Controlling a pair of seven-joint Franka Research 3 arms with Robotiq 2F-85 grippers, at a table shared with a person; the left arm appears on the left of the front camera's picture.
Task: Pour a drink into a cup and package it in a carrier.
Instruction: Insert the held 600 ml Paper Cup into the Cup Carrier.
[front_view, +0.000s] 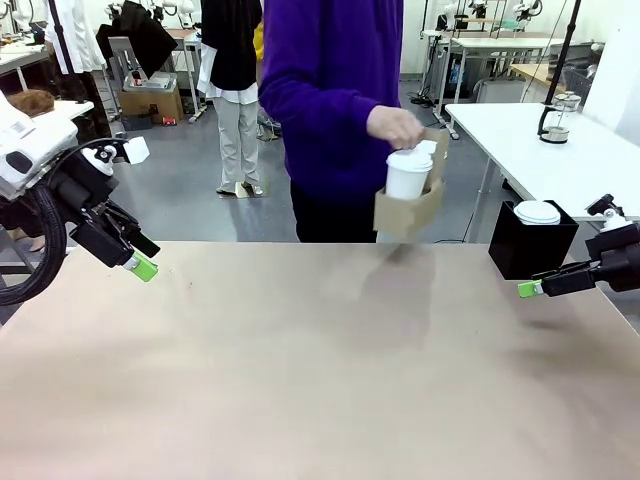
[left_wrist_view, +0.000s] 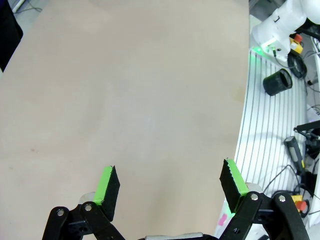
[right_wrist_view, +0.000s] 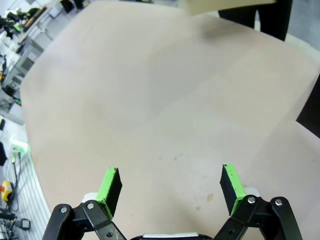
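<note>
**Packed cup leaves the table by hand as both arms stand clear**

The bare tan table (front_view: 320, 380) spans the lower frame of the front view; above its far edge, upper centre, a person in a purple top lifts the carrier (front_view: 408, 210) by its upright handle with one hand (front_view: 394, 126), the lidded cup (front_view: 409, 173) seated in a slot, which suggests the packaging step is done and the load is being taken away; at right of the frame a black box (front_view: 532, 245) sits on the table with a white lid (front_view: 537, 212) on top, likely a spare; the drink's press jug (front_view: 556, 118) stands on a farther table at upper right; the left gripper (left_wrist_view: 170, 187) hangs at left, jaws wide apart and holding nothing; the right gripper (right_wrist_view: 170, 185) likewise stands spread over bare tabletop, touching nothing.
</note>
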